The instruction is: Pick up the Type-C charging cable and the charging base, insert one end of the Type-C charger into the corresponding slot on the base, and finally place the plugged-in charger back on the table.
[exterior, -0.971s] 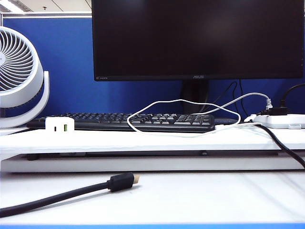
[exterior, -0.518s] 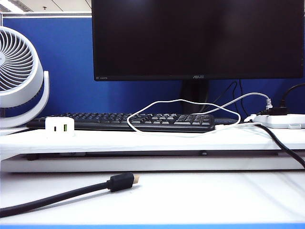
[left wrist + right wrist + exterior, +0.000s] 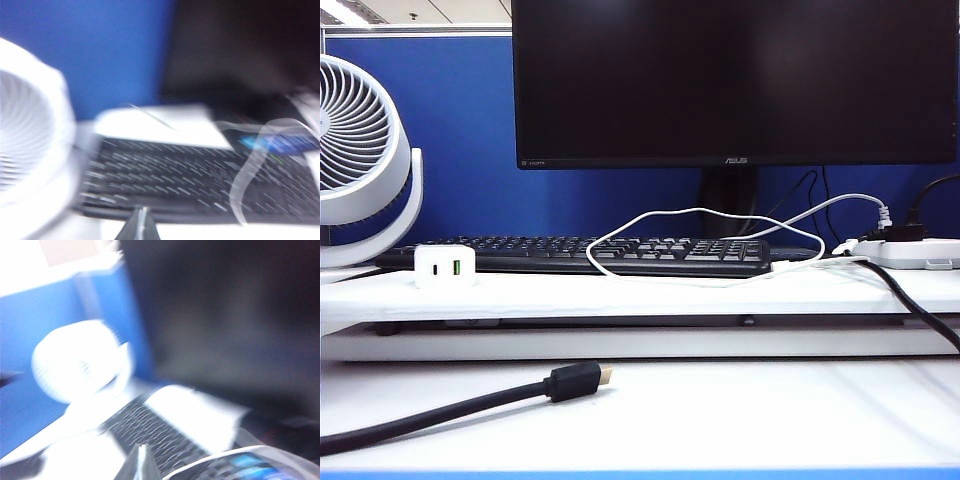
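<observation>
left gripper [image 3: 140, 225]: jaws pressed together, over keyboard [image 3: 200, 185], blurred
right gripper [image 3: 140, 463]: jaws together, empty
charging base [image 3: 445, 266]: on shelf [image 3: 620, 293]

In both wrist views only the tips show: the left gripper [image 3: 139, 225] and right gripper [image 3: 139, 464] are dark grey, pointed, closed wedges, blurred
</observation>
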{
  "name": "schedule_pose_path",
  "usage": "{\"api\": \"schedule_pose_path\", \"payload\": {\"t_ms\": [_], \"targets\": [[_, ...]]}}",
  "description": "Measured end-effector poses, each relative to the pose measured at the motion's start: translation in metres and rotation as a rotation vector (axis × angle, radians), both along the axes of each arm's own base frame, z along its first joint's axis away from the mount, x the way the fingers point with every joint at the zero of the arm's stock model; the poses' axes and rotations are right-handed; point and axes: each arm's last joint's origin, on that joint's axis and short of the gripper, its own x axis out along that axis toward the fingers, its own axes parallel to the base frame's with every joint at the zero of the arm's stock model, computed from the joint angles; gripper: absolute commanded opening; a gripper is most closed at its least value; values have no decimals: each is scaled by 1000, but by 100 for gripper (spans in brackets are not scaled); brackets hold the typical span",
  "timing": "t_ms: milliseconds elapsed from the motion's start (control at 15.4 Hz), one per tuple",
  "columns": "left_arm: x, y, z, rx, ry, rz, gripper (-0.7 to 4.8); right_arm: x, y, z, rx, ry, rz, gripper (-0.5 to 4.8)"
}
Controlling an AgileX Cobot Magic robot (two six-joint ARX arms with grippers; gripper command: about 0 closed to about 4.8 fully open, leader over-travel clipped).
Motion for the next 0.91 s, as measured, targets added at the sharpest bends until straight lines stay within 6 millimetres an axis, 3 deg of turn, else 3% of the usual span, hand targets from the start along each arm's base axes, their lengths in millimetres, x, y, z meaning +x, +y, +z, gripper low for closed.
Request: {"api": "schedule_pose_path", "payload": {"t_ms": [65,259,518,906], "targets": [[10,-8,-8,-2,59,-56,472,1,17,-6,-19,39,76,-2],[31,-29,-39,145,210,-222,479,0,43,-17,-53,98,181,-2],[42,-71,-73,434,290,-455,479,-5,54,-20,-74,98,235,-2],[69,-79,-116,513,462,-525,479,-5,53,-24,-98,130,233,-2]]}}
